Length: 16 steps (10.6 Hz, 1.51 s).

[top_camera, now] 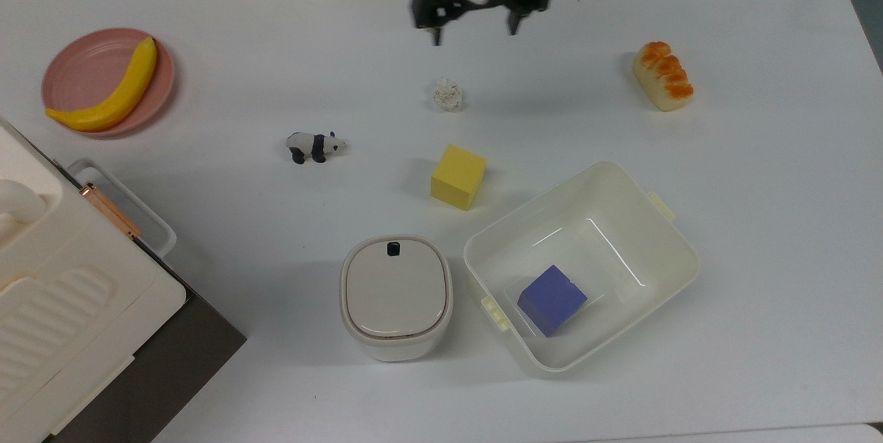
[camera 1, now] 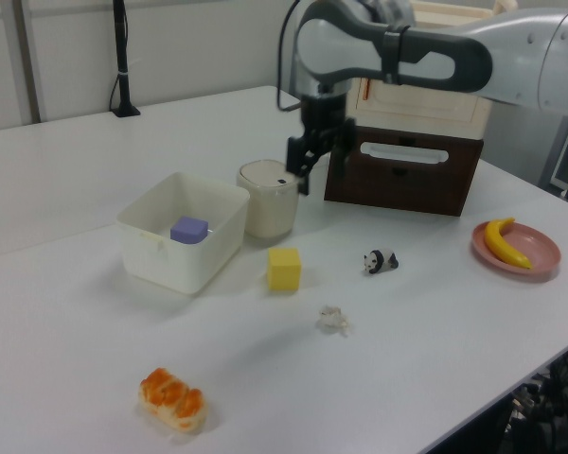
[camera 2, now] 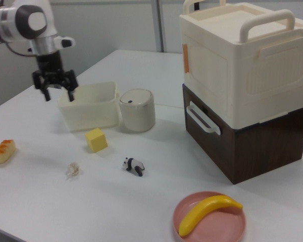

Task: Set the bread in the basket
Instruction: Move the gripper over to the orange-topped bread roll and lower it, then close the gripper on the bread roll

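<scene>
Gripper [top_camera: 474, 36] hanging over the table [top_camera: 759, 222], fingers spread, grasping nothing. Bread [top_camera: 663, 76] lying on the table at the top view's right, well apart from the basket [top_camera: 672, 267], which is holding 1 purple cube [top_camera: 552, 299].

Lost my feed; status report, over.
Tool open, empty, above table. Orange-topped cream toy loaf untouched on table. Cream rectangular plastic tub holds purple cube.
</scene>
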### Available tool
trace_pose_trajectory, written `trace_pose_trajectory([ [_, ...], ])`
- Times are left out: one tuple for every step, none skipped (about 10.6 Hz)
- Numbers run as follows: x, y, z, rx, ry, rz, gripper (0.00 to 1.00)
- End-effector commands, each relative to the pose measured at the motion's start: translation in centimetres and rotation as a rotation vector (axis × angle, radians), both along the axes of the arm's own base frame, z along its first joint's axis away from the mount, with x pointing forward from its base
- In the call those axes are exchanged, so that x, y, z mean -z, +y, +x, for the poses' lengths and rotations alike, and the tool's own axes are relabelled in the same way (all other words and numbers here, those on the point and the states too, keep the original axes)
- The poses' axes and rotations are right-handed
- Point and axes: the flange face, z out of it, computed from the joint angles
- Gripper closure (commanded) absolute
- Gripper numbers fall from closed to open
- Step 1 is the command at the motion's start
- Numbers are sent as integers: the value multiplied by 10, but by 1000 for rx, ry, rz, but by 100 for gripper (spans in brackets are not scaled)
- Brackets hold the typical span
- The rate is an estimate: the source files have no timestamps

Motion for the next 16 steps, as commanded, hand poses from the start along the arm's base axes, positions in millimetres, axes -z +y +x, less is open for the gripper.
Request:
trace_pose_trajectory([
  [31, 91, -37, -123, 21, 43, 0],
  [44, 123, -49, -132, 16, 44, 0],
  [59, 157, -61, -122, 6, 38, 0],
  [79, 190, -73, -125, 16, 20, 0],
  [97, 217, -84, -150, 22, 11, 0],
  [113, 240, -91, -164, 8, 10, 0],
  [130, 261, -97, -152, -5, 7, 0],
  [140, 277, -103, -144, -25, 7, 0],
  [151, 291, -111, -141, -27, 3, 0],
  [165, 301, -118, -142, -19, -10, 0],
  [179, 311, -124, -136, -19, -16, 0],
  [197, 321, -129, -128, -19, -30, 0],
  [208, 327, -133, -129, -18, -42, 0],
  [210, 326, -132, -126, -16, -45, 0],
  [210, 326, -133, -127, -16, -45, 9],
  [210, 326, -133, -129, -16, -45, 25],
])
